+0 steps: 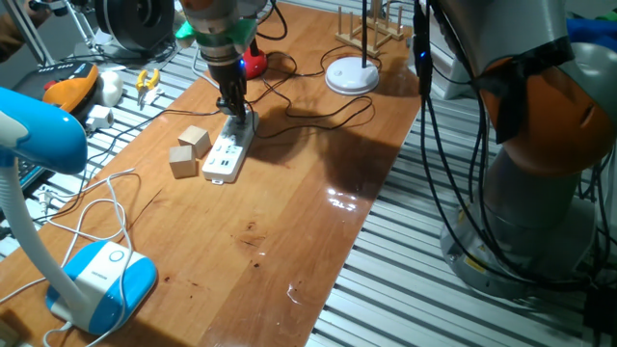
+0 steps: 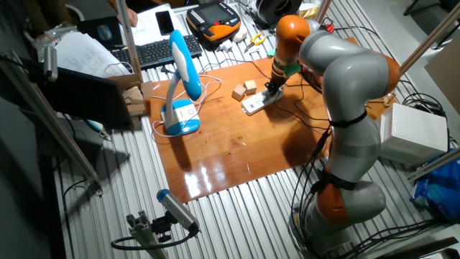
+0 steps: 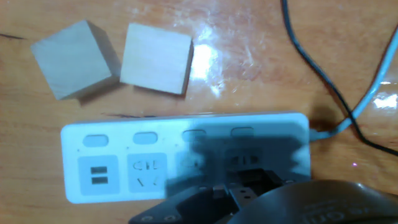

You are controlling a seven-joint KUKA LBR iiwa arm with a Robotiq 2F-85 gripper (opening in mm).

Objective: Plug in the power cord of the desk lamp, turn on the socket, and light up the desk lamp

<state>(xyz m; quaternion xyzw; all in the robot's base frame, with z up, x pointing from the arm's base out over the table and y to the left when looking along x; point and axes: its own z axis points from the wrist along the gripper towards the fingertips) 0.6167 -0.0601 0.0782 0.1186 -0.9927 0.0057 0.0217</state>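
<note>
The socket (image 1: 228, 151) lies on the wooden table (image 1: 289, 222) in the upper left of one fixed view, a long white strip with two wooden blocks (image 1: 189, 151) just beside its left edge. The gripper (image 1: 234, 108) stands upright directly over the strip's far end, its tips down at or touching the top face; whether the fingers are apart or closed, and whether anything is pinched between them, cannot be told from any view. In the hand view the socket (image 3: 186, 155) fills the middle of the frame, and the dark mass of the gripper (image 3: 249, 193) covers the lower centre and casts a shadow across the outlets toward the right end. The power cord (image 1: 318, 118) runs as a thin black line over the table from near the gripper toward the white round base of the desk lamp (image 1: 351, 74) at the upper centre. A blue-and-white lamp (image 1: 92, 275) sits at the lower left, well apart from the strip.
</note>
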